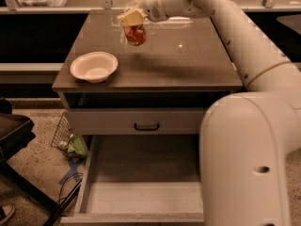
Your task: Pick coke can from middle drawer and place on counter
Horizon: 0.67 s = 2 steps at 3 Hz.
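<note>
My gripper (pixel 133 20) is shut on the coke can (pixel 135 34), a red-orange can that hangs below the cream fingers (pixel 130 17). It is held over the back left part of the counter (pixel 188 60), above the glossy grey-brown top; it does not touch the top. The middle drawer (pixel 141 199) is pulled fully open below, its pale floor bare. My white arm reaches in from the right and covers the drawer's right side.
A white bowl (pixel 94 66) sits on the counter's front left. A closed drawer front with a black handle (pixel 146 126) is above the open drawer. A wire basket with green stuff (pixel 70 142) and a dark chair (pixel 14 135) stand on the floor at left.
</note>
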Tool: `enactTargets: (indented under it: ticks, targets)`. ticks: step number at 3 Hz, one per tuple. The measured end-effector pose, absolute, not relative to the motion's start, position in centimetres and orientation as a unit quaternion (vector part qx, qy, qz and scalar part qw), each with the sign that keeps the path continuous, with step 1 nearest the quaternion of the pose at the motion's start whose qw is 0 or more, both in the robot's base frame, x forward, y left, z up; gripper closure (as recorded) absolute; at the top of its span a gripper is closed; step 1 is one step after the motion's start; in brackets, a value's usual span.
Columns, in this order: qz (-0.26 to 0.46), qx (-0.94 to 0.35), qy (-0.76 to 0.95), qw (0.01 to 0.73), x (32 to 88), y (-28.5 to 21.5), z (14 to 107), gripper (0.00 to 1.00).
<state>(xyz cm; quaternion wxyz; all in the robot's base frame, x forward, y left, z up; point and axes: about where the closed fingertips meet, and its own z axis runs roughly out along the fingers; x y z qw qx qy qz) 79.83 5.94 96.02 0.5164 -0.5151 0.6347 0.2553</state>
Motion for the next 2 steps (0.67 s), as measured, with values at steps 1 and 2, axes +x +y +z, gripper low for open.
enactTargets:
  ticks: [1, 2]
  targets:
    - [0.241, -0.484, 0.640, 0.546, 83.8, 5.3, 96.6, 1.00]
    - [0.240, -0.452, 0.651, 0.560, 86.2, 4.5, 96.6, 1.00]
